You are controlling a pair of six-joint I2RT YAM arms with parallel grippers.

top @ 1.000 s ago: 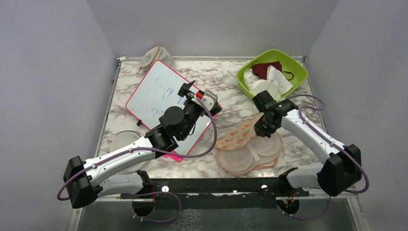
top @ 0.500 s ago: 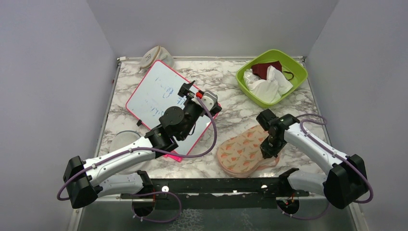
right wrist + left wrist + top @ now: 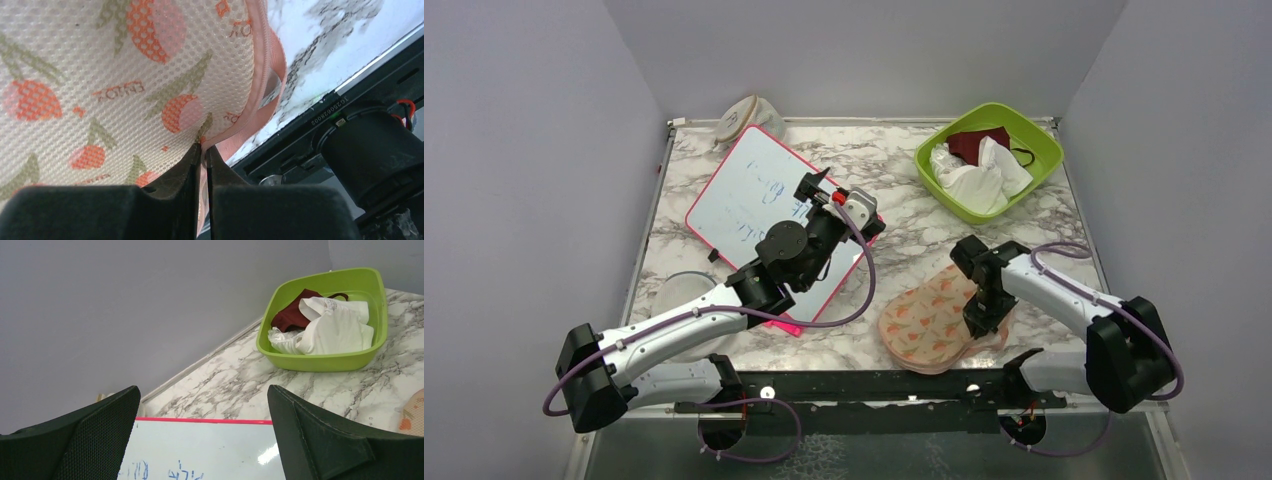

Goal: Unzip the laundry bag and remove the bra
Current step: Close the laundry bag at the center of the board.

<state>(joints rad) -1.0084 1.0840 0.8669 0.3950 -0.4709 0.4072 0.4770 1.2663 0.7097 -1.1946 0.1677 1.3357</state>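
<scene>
Peach fruit-print mesh laundry bag (image 3: 924, 322)

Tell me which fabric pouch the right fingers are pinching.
The peach printed laundry bag in front, pinched at its pink edging; the beige pouch lies far off in the back left corner.

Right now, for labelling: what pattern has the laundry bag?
Laundry bag: peach mesh, orange-red and green prints, pink edging; clearest in right wrist view.
</scene>
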